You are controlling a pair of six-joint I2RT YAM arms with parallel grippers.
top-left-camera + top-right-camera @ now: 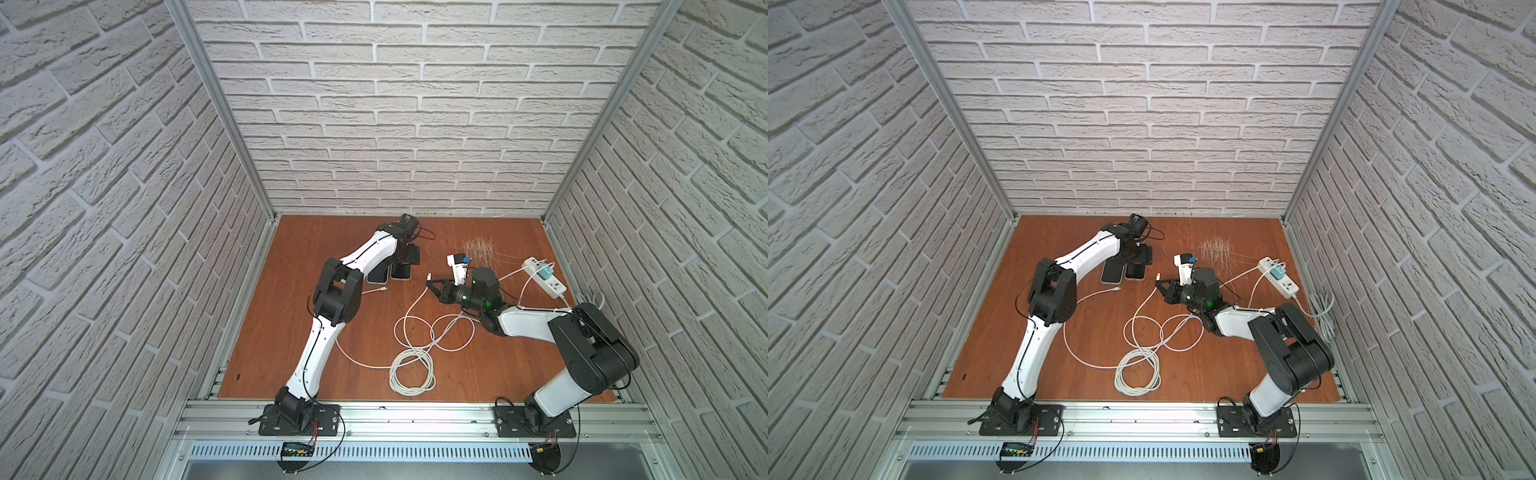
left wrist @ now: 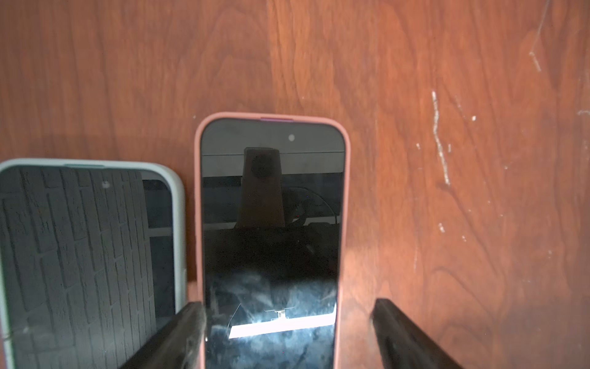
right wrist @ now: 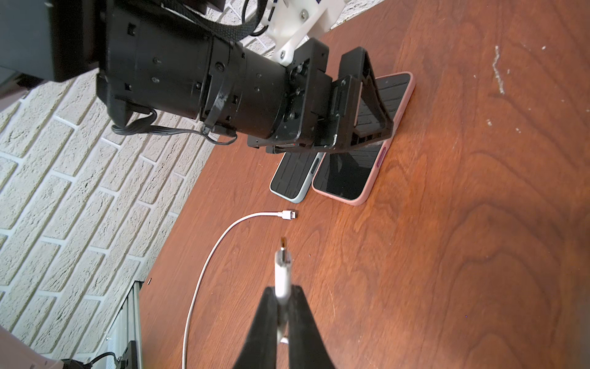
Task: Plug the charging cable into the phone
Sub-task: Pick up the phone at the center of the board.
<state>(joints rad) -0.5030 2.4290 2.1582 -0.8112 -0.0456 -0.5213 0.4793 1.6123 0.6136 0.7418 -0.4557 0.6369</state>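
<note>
The pink-cased phone is seen lying flat, screen up, toward the back of the desk. Its long edge is set just beside that of a second phone in a pale grey-green case. The left tool is spread wide over the pink phone, with one finger at each long edge. Bare wood is seen between the outer finger and the case. On the inner side, where the two phones are set close, contact cannot be settled from the blurred wrist view.

Open desk is seen between the phones' near short edges and the right tool. That tool is clenched on the white plug of the charging cable, and the plug is pointed toward the phones, well apart from them.

Two phones, two arms and two white cable ends are counted. One end is gripped; the other, a loose end, is laid near the phones. One coil is found near the middle of the desk's front edge. One power strip, with a teal adaptor plugged in, is placed by the right edge.

The desk is finished in reddish-brown wood grain and is marked by pale scratches near the back. It is enclosed on three sides by white brick-pattern walls, and it is bounded at the front by an aluminium rail, on which both arms are mounted.
</note>
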